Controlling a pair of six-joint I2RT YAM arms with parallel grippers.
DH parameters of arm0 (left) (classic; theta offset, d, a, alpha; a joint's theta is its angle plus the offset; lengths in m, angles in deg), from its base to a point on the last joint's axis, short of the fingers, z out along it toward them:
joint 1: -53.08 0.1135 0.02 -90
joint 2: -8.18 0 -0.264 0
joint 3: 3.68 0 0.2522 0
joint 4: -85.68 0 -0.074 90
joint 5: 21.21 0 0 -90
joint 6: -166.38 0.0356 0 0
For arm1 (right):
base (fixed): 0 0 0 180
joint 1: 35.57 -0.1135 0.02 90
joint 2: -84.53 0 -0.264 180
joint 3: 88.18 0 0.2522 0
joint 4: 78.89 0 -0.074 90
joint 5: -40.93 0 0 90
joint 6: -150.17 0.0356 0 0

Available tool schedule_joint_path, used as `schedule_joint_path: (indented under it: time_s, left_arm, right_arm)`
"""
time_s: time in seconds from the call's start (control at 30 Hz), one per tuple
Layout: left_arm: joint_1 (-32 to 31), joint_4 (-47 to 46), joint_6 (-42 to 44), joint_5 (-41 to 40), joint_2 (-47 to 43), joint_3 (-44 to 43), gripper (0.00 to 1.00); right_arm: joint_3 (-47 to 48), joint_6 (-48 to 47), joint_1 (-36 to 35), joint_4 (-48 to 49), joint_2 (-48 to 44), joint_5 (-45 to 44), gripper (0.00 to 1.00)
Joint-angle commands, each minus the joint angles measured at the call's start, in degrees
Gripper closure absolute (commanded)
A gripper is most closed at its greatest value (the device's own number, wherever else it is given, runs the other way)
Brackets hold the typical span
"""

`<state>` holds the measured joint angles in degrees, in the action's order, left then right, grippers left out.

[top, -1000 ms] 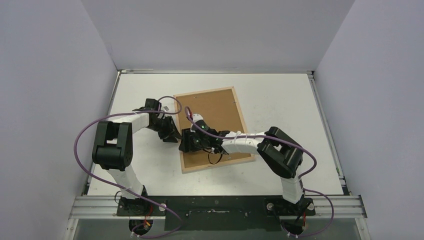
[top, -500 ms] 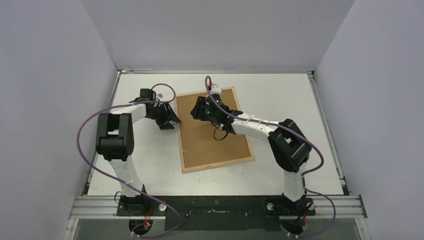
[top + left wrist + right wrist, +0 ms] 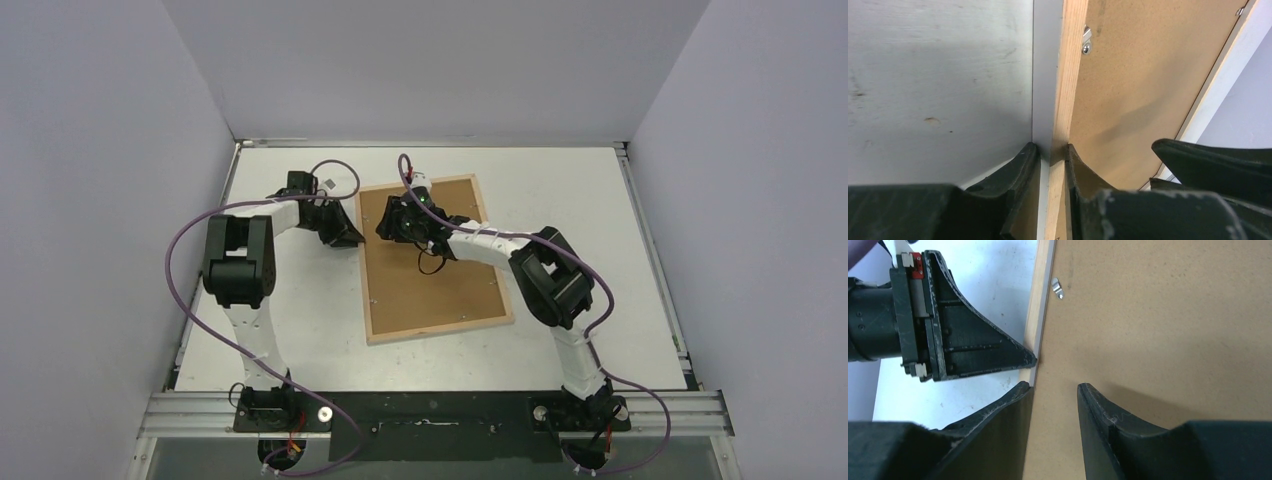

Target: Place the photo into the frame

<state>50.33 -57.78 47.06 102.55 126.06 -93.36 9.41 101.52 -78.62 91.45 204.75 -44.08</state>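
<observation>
Pale raw wood frame (image 3: 1064, 90) edge, matt brown fibreboard backing (image 3: 1158, 340) (small shiny metal clip (image 3: 1058, 288)), scuffed white table (image 3: 938, 75)

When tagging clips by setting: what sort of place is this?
Probably a robotics lab test cell: two robot arms bolted to a rail, a white table boxed in by plain walls, a frame lying back-up.

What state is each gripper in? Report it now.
Left gripper: closed on the frame, pinching its wooden edge.
Right gripper: open, holding nothing, over the backing board.
</observation>
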Motion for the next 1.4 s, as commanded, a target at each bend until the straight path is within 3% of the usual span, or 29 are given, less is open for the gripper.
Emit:
schedule_joint_path:
  time_s: [0.0, 0.37, 1.37]
  left_arm:
    - [-2.6, 0.33, 2.13, 1.14, -0.62, 0.88, 0.96]
    - [-4.46, -0.55, 1.93, 1.83, -3.55, 7.75, 1.0]
    - [-4.4, 2.08, 2.01, 0.53, -2.62, 6.03, 1.0]
  right_arm:
    - [3.84, 1.16, 1.04, 2.44, 1.43, 0.9, 0.61]
    - [10.69, 4.61, 3.14, 4.06, 9.36, 7.17, 0.61]
    - [18.22, 1.64, 2.79, 4.01, 20.57, 17.86, 0.64]
